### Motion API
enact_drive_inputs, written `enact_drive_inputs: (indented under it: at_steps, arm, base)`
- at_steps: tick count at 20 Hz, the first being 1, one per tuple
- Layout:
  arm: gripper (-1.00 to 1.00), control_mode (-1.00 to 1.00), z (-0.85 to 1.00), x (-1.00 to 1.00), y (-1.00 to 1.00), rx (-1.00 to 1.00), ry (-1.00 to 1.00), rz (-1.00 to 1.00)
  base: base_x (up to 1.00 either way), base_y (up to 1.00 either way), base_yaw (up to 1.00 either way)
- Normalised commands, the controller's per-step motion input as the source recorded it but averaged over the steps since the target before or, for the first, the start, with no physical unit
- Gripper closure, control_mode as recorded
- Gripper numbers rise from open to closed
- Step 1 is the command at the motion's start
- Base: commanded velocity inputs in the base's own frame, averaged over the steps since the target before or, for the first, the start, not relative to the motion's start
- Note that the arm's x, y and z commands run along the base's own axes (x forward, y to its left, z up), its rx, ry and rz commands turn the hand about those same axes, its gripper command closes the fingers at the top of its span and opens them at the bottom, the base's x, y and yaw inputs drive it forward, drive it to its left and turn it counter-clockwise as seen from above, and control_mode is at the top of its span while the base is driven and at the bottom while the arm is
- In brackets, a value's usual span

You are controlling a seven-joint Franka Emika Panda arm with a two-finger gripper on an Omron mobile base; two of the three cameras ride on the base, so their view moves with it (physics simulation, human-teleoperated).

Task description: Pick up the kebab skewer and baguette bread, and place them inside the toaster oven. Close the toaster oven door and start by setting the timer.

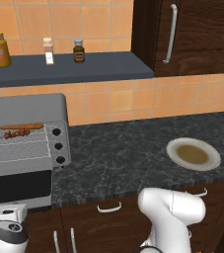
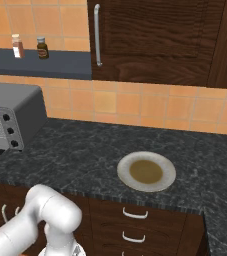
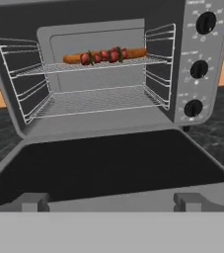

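Observation:
The toaster oven (image 3: pixel 202 44) (image 1: pixel 24 106) stands open at the left of the counter. Its door (image 3: pixel 108 165) (image 1: pixel 17 185), a dark glass panel, lies folded down flat toward me. On the upper wire rack the kebab skewer (image 3: pixel 103 55) (image 1: pixel 16 133) rests just in front of the baguette bread (image 3: pixel 135 52) (image 1: pixel 23 126), the two side by side. Three black knobs (image 3: pixel 199 69) run down the right panel. My gripper (image 3: pixel 112 201) (image 1: pixel 6 217) hovers low in front of the door's near edge, open, with nothing between its fingers.
A round plate (image 1: pixel 193 154) (image 2: pixel 146 171) sits on the dark stone counter to the right. Above the oven a shelf carries three bottles (image 1: pixel 48 51). A dark wall cabinet (image 1: pixel 192 34) hangs at the upper right, and drawers (image 2: pixel 135 215) run under the counter.

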Motion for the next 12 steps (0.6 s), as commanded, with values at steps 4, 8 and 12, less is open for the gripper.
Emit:
enact_drive_inputs:
  at_steps: [4, 8, 12]
  arm:
    - [-1.0, -1.0, -0.37, -0.25, 0.04, -0.01, -0.03, 0.0]
    - [-1.0, -1.0, -0.37, 0.0, 0.0, 0.0, -0.06, 0.0]
    - [-1.0, -1.0, -0.32, 0.0, 0.0, 0.0, -0.04, 0.0]
  base:
    - [0.0, 0.0, 0.0]
    - [0.0, 0.0, 0.0]
    - [0.0, 0.0, 0.0]
